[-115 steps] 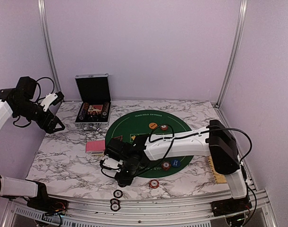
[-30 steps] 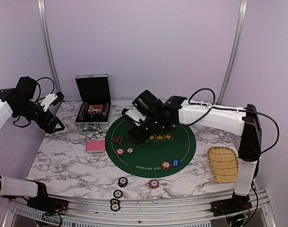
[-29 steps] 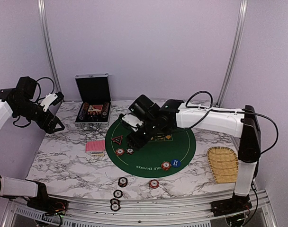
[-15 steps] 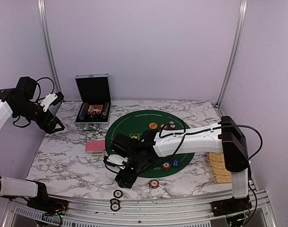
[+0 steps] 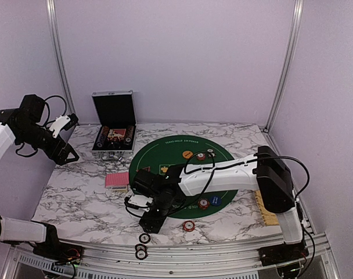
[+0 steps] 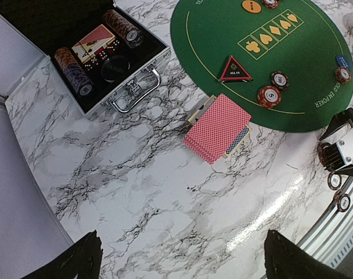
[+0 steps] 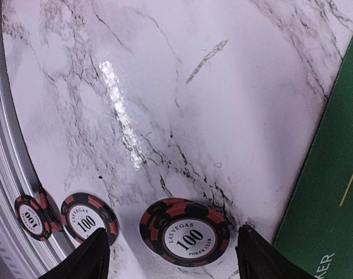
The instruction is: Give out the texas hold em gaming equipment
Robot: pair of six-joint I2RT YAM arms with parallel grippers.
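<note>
The white, grey-veined marble bench (image 5: pixel 78 197) was the largest thing we saw, glossy enough to throw back a streak of light. On it lay a round green felt mat (image 5: pixel 165 152) printed with lettering and a row of card-suit boxes. Beyond the mat's far left edge a black metal-edged case (image 6: pixel 43 20) stood open, with rolls of chips inside. The left end effector (image 6: pixel 182 250) hung high over bare marble at the left, its fingers spread fully wide with nothing between them. The right end effector (image 7: pixel 170 247) was low over the near part of the bench, just off the mat. Its jaws were open and straddled a round red-and-black 100 chip (image 7: pixel 184 231) lying flat on the marble; we could not tell whether either finger touched it. A loosely squared stack of pink-red-backed cards (image 6: pixel 218 127) lay just beside the mat's left edge. On the felt sat a triangular red-black marker (image 6: pixel 234 70), two striped-edge chips (image 6: pixel 269 96) near it, an orange disc (image 6: pixel 251 6) and a blue disc (image 6: pixel 342 61). Two more rail-side chips (image 7: pixel 89 218) lay by the metal rail (image 7: pixel 2 192).
</note>
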